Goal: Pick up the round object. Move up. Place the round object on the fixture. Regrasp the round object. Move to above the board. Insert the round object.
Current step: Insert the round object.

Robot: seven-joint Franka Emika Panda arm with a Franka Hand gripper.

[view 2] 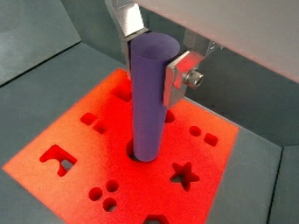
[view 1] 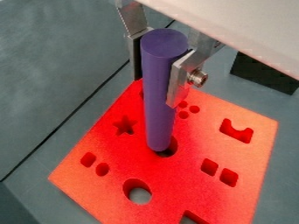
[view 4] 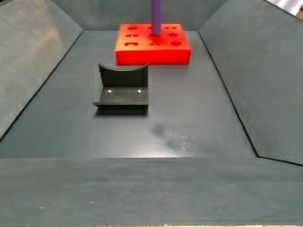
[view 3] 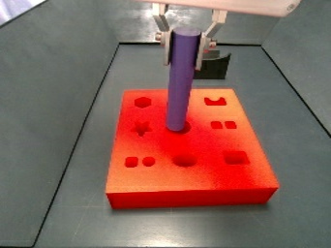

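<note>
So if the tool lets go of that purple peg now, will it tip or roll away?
It could well tip. The purple peg stands upright with its lower end partly over a round hole of the board, not yet in it. The tool grips near its top. It looks rigid and smooth; laid flat, it would likely roll.

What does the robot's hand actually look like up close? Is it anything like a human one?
Not much. The hand above the board has two flat silver metal plates for fingers, one fastened with a round silver bolt. Above them sits a pale, smooth housing. No cables show in these views.
</note>
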